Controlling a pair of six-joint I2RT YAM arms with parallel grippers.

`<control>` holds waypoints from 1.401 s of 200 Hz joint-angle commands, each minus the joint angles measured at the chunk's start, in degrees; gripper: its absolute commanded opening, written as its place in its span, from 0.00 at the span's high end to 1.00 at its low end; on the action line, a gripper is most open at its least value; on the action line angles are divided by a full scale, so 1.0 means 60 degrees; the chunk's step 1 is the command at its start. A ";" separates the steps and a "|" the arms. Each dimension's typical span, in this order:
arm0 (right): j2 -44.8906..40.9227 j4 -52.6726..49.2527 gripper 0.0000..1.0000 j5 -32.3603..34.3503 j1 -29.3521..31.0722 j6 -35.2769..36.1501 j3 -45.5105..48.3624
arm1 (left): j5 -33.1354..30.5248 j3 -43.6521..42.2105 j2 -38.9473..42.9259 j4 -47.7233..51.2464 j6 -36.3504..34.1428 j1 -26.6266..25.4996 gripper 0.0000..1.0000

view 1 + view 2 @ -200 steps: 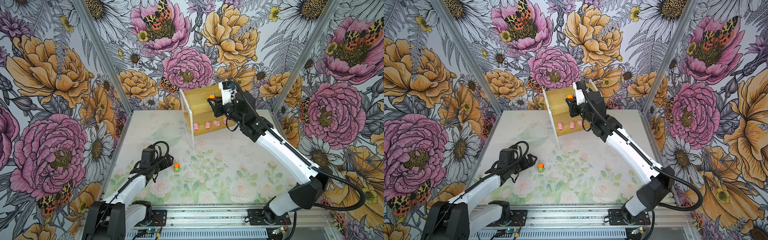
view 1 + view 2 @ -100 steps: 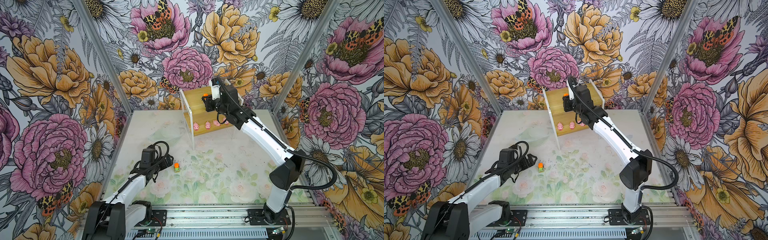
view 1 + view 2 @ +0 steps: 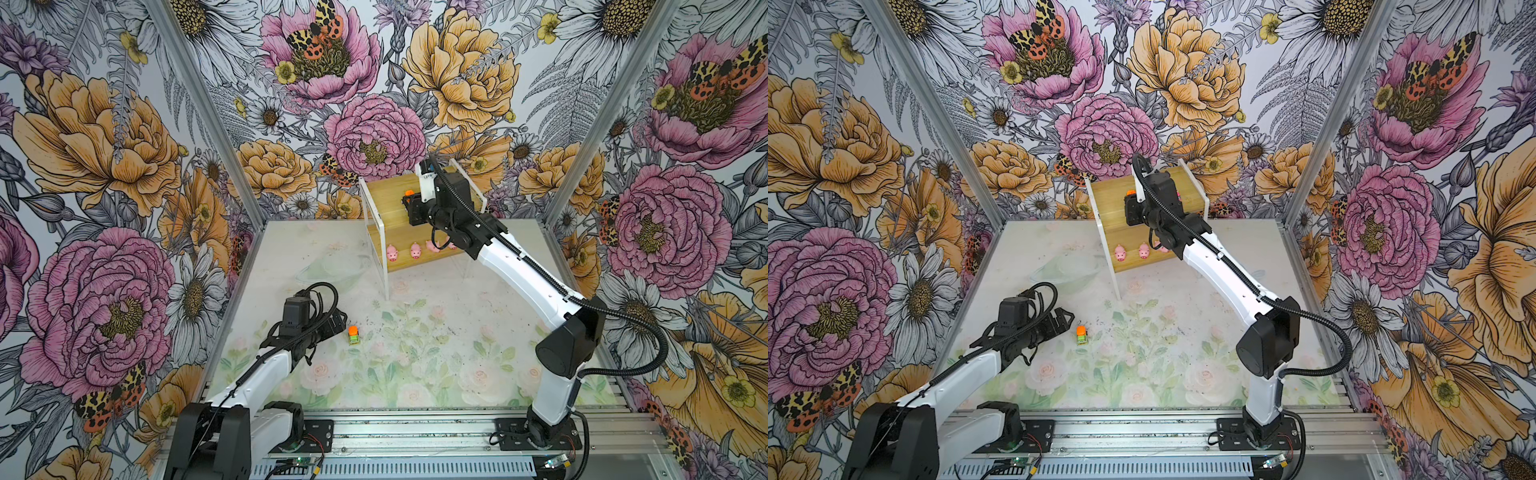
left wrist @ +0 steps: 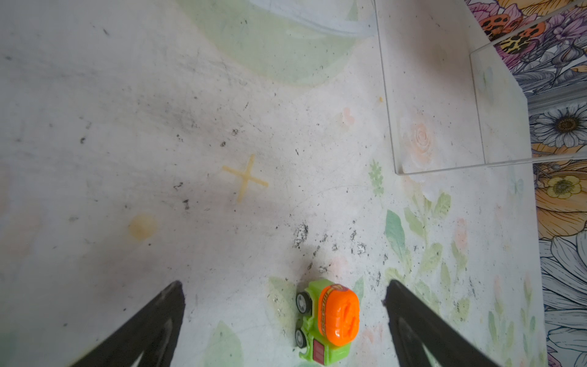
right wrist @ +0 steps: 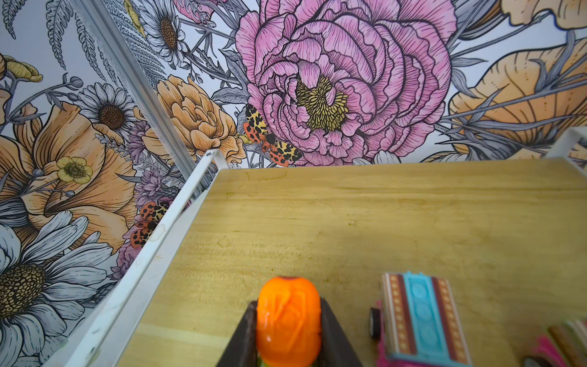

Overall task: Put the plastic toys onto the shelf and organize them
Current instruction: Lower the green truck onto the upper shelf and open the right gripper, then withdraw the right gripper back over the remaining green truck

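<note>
The shelf [image 3: 384,195] [image 3: 1106,199] stands at the back centre. Over its upper board my right gripper [image 3: 409,201] [image 3: 1130,203] [image 5: 288,303] is shut on an orange-topped green truck [image 5: 288,321]. A pink truck with a blue top [image 5: 422,317] stands just beside it on that board. Pink pigs [image 3: 392,252] [image 3: 1121,252] line the lower board. A second orange-topped green truck [image 3: 353,334] [image 3: 1082,335] [image 4: 327,321] sits on the table. My left gripper [image 3: 338,320] [image 3: 1068,320] [image 4: 284,286] is open around it, not touching.
The shelf's white side frame [image 3: 384,266] reaches down to the table beside the lower board. What looks like a clear round dish [image 3: 332,270] lies left of it. Floral walls close in the left, back and right. A metal rail [image 3: 415,432] runs along the front.
My right gripper carried its truck a little leftward along the upper board and its elbow swung round. The left arm and the truck on the table stayed put.
</note>
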State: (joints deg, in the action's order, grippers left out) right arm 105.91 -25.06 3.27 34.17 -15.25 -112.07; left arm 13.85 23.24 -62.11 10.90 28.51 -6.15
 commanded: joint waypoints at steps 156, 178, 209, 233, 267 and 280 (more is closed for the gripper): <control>-0.2829 -0.0057 0.38 -0.0225 0.0319 0.1007 0.1540 | 0.0088 0.0112 0.0037 -0.0087 -0.0090 0.0057 0.01; -0.3765 -0.0043 0.38 -0.0525 0.0408 0.1147 0.2907 | 0.0080 0.0100 0.0062 -0.0073 -0.0094 0.0063 0.01; -0.4779 0.0084 0.37 -0.0747 0.0864 0.1427 0.5059 | 0.0073 0.0095 0.0066 -0.0087 -0.0087 0.0070 0.01; -0.5234 0.0724 0.37 -0.0854 0.1496 0.1257 0.6767 | 0.0057 0.0096 0.0039 -0.0087 -0.0076 0.0086 0.01; -0.5204 0.2795 0.36 -0.0940 0.2768 0.0449 0.9101 | 0.0066 0.0067 0.0097 -0.0073 -0.0008 0.0073 0.01; -0.4982 0.3668 0.36 -0.0668 0.3211 0.0103 0.9738 | 0.0054 0.0041 0.0167 -0.0057 0.0029 0.0081 0.01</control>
State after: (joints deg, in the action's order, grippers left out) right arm 75.18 -15.77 -1.34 49.56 -10.26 -58.52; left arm 13.85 23.24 -62.13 10.90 28.51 -6.13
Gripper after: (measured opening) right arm 0.638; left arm 0.987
